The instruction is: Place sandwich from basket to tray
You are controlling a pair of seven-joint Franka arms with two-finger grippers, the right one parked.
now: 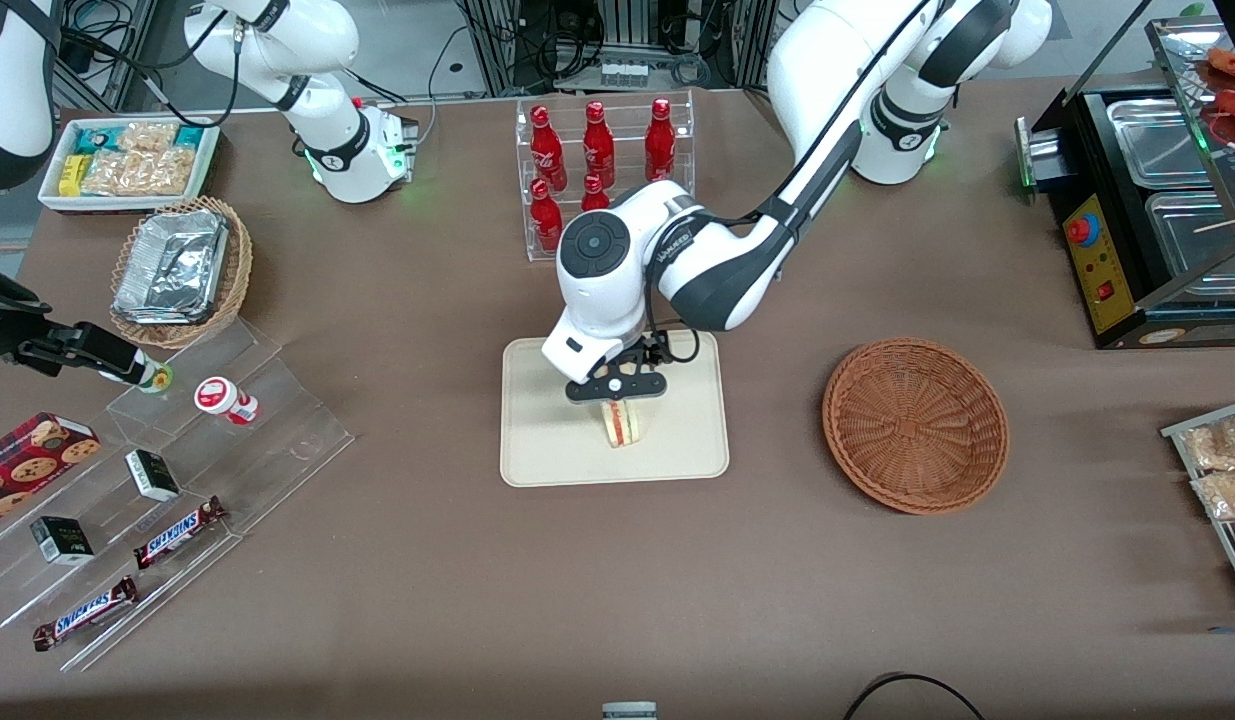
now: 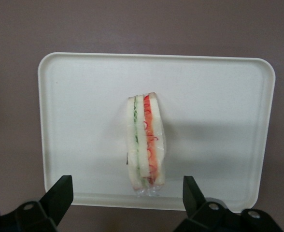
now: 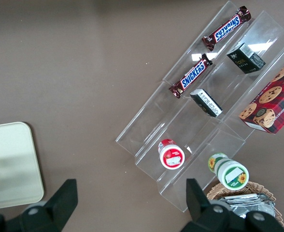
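The sandwich [image 1: 625,425] stands on its edge on the cream tray [image 1: 537,460], its red and green filling edge facing the front camera. My left gripper [image 1: 617,392] hangs well above it, open, not touching it. In the left wrist view the sandwich [image 2: 145,140] sits near the middle of the tray [image 2: 84,121], and the gripper [image 2: 125,187] has its black fingers [image 2: 61,193] spread wide on either side, clear of the wrap. The reddish-brown basket [image 1: 915,425] lies empty beside the tray, toward the working arm's end of the table.
A clear rack of red bottles [image 1: 602,170] stands farther from the front camera than the tray. A stepped acrylic display [image 1: 177,470] with candy bars, a tan wicker basket of foil containers [image 1: 182,270] and a white snack bin [image 1: 127,160] lie toward the parked arm's end. A black warmer [image 1: 1147,220] stands toward the working arm's end.
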